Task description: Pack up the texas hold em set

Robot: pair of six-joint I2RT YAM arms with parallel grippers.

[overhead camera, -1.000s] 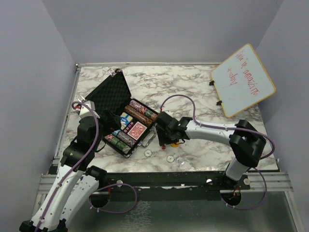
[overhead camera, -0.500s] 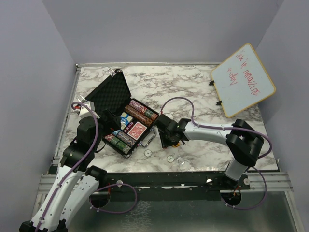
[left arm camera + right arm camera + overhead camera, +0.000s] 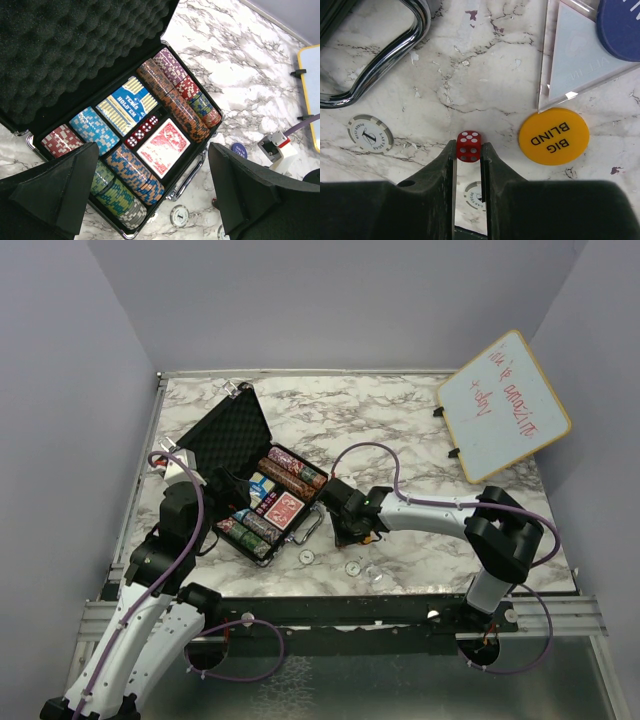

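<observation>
The black case [image 3: 228, 430] lies open at the table's left, its foam lid [image 3: 65, 45] raised. Striped chip stacks [image 3: 175, 97], a blue deck [image 3: 127, 106], a red deck [image 3: 164, 147] and red dice [image 3: 142, 131] fill the tray. My left gripper [image 3: 152, 200] hovers open over the case's near edge, with nothing between its fingers. My right gripper [image 3: 468, 154] is down on the marble just right of the case handle [image 3: 380, 60]. Its fingertips [image 3: 449, 155] press both sides of a loose red die [image 3: 468, 146].
Beside the die lie a yellow BIG BLIND button [image 3: 553, 136], a clear triangular plate [image 3: 575, 60], a blue button [image 3: 620, 30] and a white chip [image 3: 370, 134]. More white chips [image 3: 352, 566] sit near the front edge. A wood-framed whiteboard [image 3: 503, 405] leans at the back right.
My right gripper's jaws have narrowed onto the red die, and that arm has settled slightly lower by the case handle. The left arm has not moved.
</observation>
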